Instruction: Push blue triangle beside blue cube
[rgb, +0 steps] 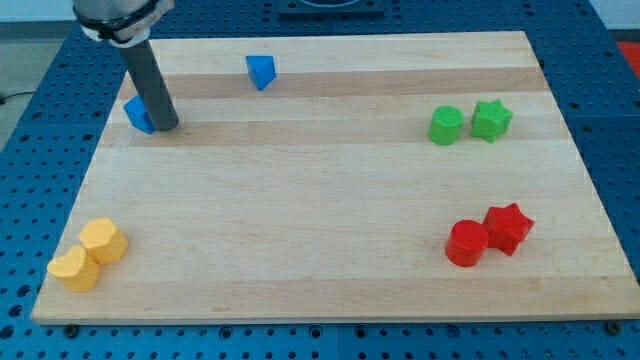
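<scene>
The blue triangle (261, 71) sits near the view's top, left of centre, on the wooden board (320, 180). The blue cube (138, 115) sits at the view's upper left, partly hidden behind my rod. My tip (166, 128) rests on the board touching the cube's right side. The triangle lies up and to the right of the tip, apart from the cube.
A green cylinder (446, 126) and green star (491, 120) sit at the view's right. A red cylinder (467, 243) and red star (508, 227) sit at the lower right. Two yellow blocks (103, 241) (73, 269) sit at the lower left corner.
</scene>
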